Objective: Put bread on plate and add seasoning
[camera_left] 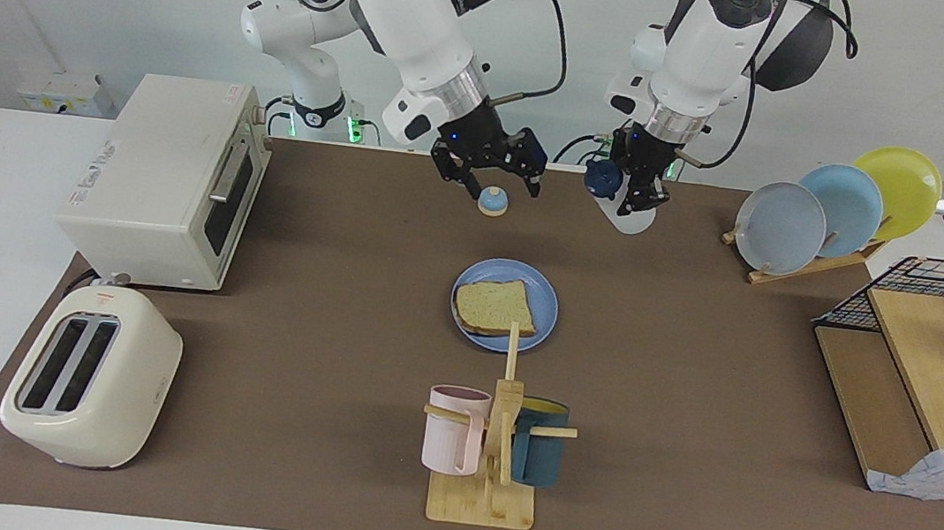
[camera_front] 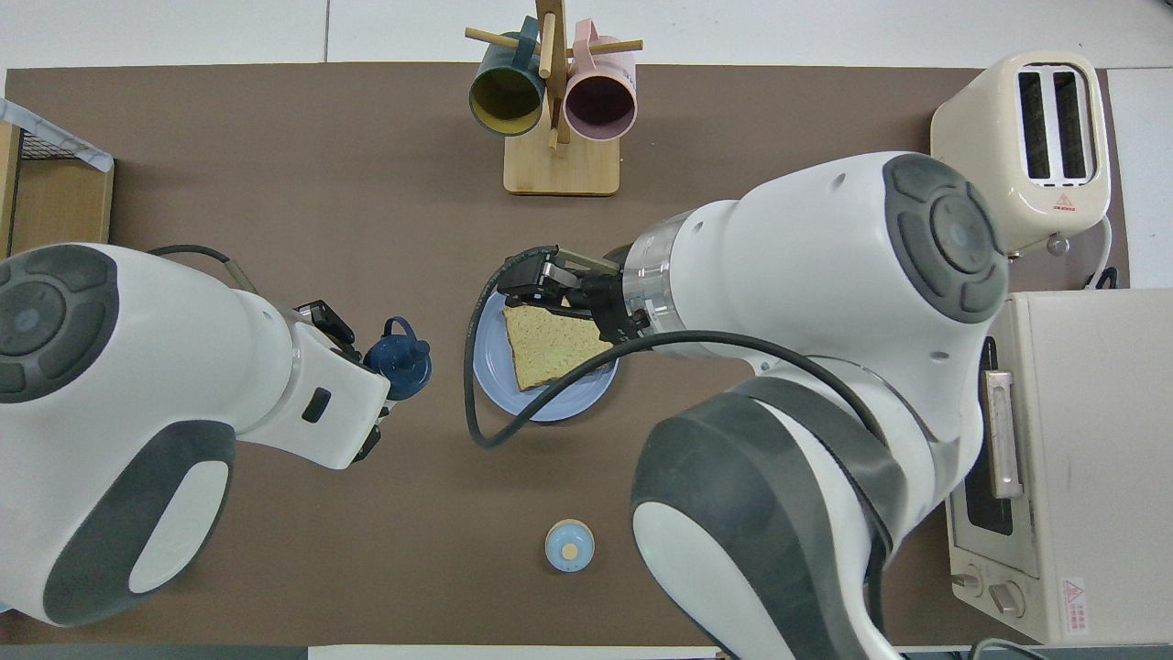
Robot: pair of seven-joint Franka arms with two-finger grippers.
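Observation:
The bread (camera_left: 496, 306) lies flat on the blue plate (camera_left: 544, 295) in the middle of the table; the overhead view shows the bread (camera_front: 550, 344) on the plate (camera_front: 559, 399) too. My right gripper (camera_left: 488, 180) is open and empty, raised in the air over the plate's farther edge (camera_front: 541, 280). My left gripper (camera_left: 640, 197) is shut on the seasoning bottle (camera_left: 632, 221), held tilted in the air with its navy cap (camera_front: 400, 359) showing beside the plate, toward the left arm's end of the table.
A small blue dome (camera_left: 492, 202) stands nearer to the robots than the plate. A mug rack (camera_left: 496, 446) with two mugs stands farther out. A toaster (camera_left: 90, 377) and oven (camera_left: 171, 177) are at the right arm's end; a plate rack (camera_left: 834, 208) and wire shelf (camera_left: 924, 352) at the left arm's.

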